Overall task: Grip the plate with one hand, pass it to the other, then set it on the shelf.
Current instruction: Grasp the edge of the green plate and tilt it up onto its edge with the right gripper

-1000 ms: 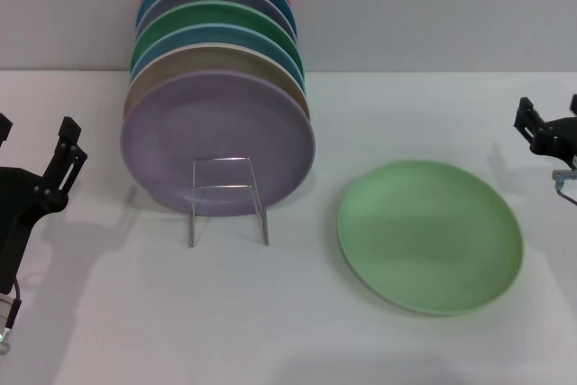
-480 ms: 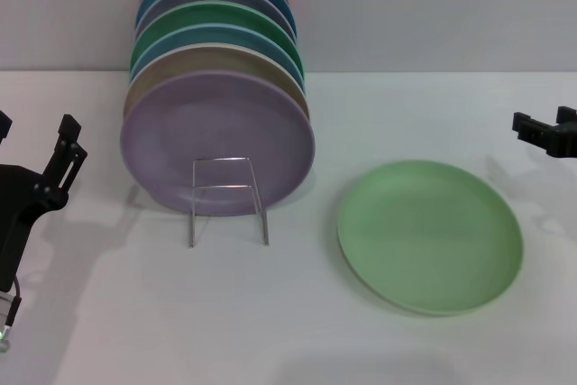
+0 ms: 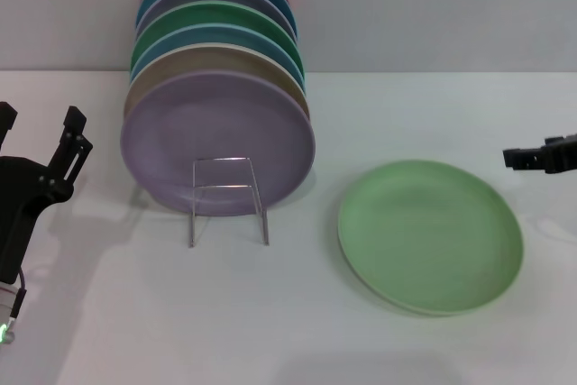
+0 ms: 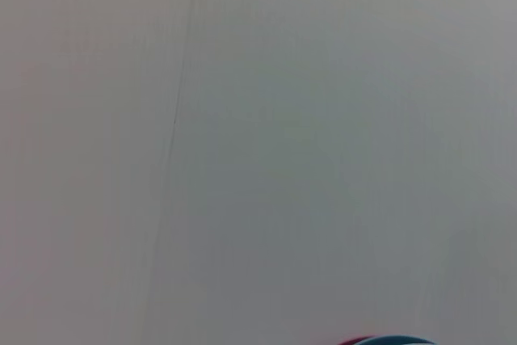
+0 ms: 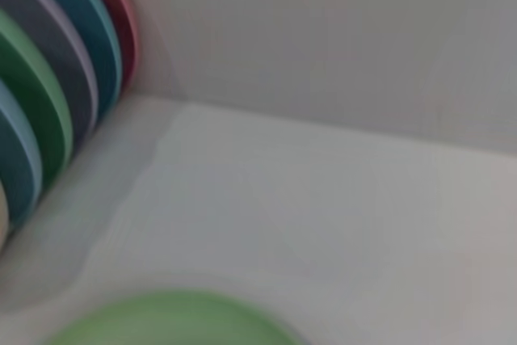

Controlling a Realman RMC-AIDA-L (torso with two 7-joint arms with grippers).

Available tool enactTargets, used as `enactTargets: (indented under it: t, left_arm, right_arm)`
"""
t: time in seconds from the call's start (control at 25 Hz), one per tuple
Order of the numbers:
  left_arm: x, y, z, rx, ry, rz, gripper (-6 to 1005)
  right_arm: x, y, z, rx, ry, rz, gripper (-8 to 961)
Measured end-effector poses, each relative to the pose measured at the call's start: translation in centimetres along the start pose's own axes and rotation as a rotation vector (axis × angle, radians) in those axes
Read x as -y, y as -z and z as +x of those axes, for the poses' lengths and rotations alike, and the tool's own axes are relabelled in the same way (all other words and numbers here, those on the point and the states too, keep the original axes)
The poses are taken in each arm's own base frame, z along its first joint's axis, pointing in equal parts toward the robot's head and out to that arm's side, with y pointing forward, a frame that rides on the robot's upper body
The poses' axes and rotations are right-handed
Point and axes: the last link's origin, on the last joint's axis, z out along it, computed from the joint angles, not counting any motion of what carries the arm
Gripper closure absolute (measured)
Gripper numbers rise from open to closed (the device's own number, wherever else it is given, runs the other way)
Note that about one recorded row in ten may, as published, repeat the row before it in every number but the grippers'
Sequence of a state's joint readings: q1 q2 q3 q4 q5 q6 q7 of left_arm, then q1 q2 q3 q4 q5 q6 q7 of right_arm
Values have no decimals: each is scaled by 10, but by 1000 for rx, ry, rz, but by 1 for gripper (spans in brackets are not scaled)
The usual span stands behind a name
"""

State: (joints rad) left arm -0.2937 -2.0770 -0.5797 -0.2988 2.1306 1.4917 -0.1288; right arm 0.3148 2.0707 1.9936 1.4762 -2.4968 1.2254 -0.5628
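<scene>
1. Across the whole scene runs the white worktop [image 3: 180,313], its far edge meeting the wall.
2. Toward the far left corner, a row of coloured plates [image 3: 216,87] stands on edge in the shelf [image 3: 227,200], the lilac plate [image 3: 218,142] foremost.
3. Right of centre, the plate [image 3: 431,235] lies flat, nothing touching it. It looks stiff, light and smooth; its low rim, on the side facing the right edge, seems the only hold.
4. By the left edge, the left gripper [image 3: 41,146] is raised, jaws spread.
5. At the right edge, just beyond the plate, the right gripper [image 3: 532,158] shows only partly; I cannot tell its jaw state.
</scene>
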Motion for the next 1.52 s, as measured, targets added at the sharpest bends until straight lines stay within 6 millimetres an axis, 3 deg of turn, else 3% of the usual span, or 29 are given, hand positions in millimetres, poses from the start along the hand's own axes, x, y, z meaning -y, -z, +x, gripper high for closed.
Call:
enactTargets:
  t: [0.48,0.68,1.52]
  left_arm:
    - [0,-2,1,-10,1,-3,198]
    - [-1,-3,2,-16,1,-7,200]
    - [1,-4,3,-16,-7,-10,209]
  right_arm:
    - [3,-2,1,-160,-106,-18,276]
    - [6,-12,6,-238,-120,3,276]
    - [-1,-42,9,-285,-128,-22,284]
